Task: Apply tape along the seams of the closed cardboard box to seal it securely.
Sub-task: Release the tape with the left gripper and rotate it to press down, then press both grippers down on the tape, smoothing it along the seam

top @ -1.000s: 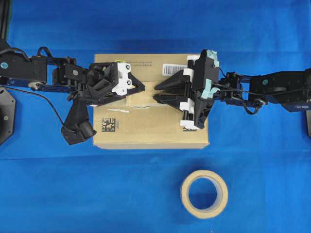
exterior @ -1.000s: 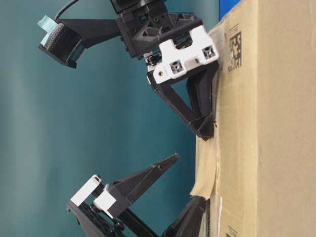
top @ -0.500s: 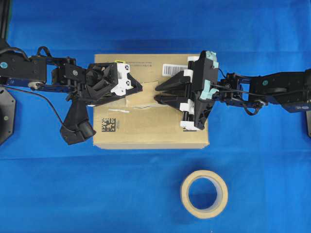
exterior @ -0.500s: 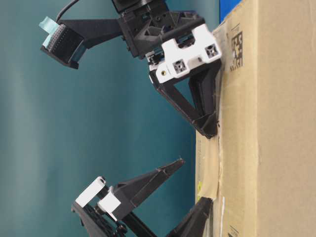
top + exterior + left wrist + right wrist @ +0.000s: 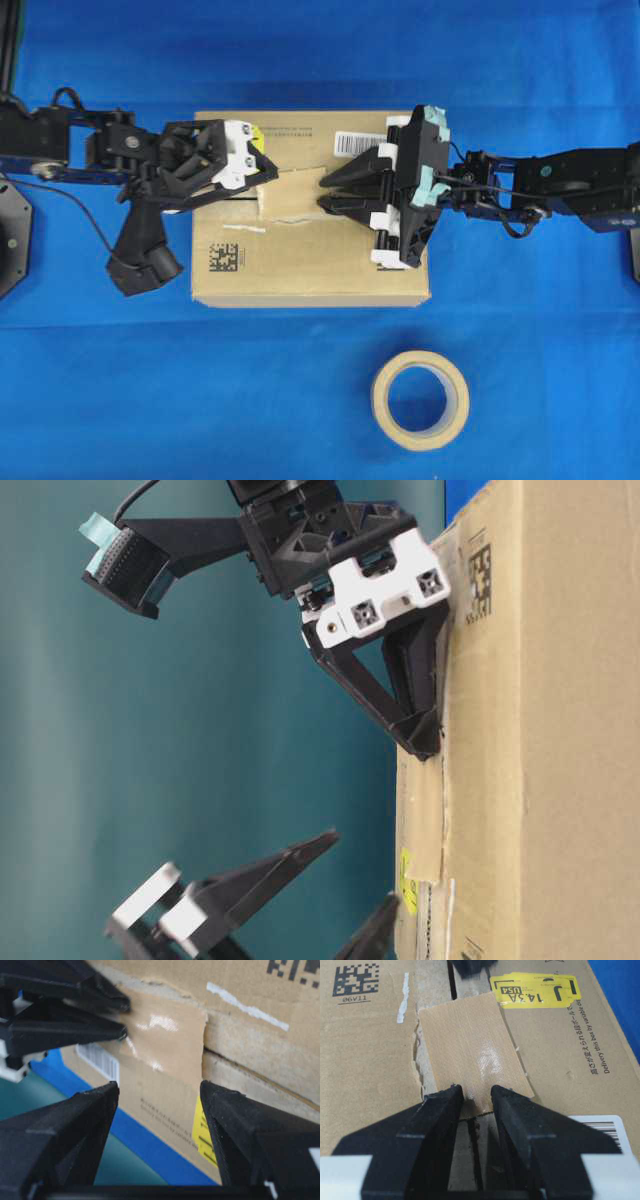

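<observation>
With the tape (image 5: pixel 470 1055) laid over the seams (image 5: pixel 250 1072), it is best pressed flat — both the left gripper (image 5: pixel 262 185) and the right gripper (image 5: pixel 477 1097) are spread open, nothing held.

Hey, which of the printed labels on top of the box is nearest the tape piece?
The yellow sticker: its corner almost meets the tape. The white barcode label lies past the tape's other end, and the black square code sits on the other side of the seam.

A beige tape roll (image 5: pixel 420 400) lies flat on the blue cloth (image 5: pixel 200 400).
</observation>
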Action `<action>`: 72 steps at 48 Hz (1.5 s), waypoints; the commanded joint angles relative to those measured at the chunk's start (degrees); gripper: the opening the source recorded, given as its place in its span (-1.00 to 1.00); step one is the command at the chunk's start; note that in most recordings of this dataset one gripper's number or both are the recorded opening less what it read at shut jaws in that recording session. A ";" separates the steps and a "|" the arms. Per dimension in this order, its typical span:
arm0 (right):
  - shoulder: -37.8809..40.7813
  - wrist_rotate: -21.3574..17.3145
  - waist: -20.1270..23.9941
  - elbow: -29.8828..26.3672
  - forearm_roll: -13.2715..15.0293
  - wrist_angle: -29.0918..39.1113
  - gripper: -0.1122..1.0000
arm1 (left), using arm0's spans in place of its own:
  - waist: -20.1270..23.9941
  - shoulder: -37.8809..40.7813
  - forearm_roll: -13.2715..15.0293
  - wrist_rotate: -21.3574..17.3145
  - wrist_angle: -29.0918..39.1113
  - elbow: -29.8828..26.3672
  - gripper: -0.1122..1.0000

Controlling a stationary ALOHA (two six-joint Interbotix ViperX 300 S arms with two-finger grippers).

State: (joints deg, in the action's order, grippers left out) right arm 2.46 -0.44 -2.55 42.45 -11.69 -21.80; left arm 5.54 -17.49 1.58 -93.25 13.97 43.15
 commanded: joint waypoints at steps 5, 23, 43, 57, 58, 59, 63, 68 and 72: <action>-0.70 0.26 0.09 -1.58 -0.09 -0.18 -0.09 | 0.00 -3.52 0.26 4.57 -3.08 1.67 0.33; -6.06 2.29 0.09 -2.20 0.09 -0.18 -0.09 | -2.46 -3.69 0.53 39.64 -16.00 2.99 0.26; -7.29 5.19 -1.41 -3.60 0.26 -2.90 -0.44 | -2.37 1.49 0.44 66.53 -25.31 3.52 -0.81; -3.25 6.77 -1.76 -6.68 0.26 -2.64 -0.82 | -2.37 5.27 0.53 68.12 -29.09 3.25 -0.80; -2.90 6.77 -1.85 -6.94 0.26 -2.64 -0.82 | -2.37 5.36 0.44 68.38 -29.18 3.34 -0.80; -2.55 6.77 -1.76 -7.21 0.26 -2.64 -0.82 | -2.37 5.45 0.44 68.73 -29.44 3.34 -0.80; -0.97 6.77 -1.85 -8.09 0.26 -2.64 -0.82 | -2.46 5.80 0.53 70.40 -29.97 3.78 -0.80; 0.62 6.77 -1.85 -8.88 0.26 -2.55 -0.82 | -2.37 6.50 0.44 71.98 -30.76 4.39 -0.80; 2.02 6.33 -1.93 -9.23 0.09 -2.55 -0.82 | -2.20 7.47 0.44 73.83 -32.08 5.27 -0.80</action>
State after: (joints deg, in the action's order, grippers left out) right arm 4.31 6.15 -4.31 34.72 -11.51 -24.08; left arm 3.25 -10.20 1.93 -20.57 -16.52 48.43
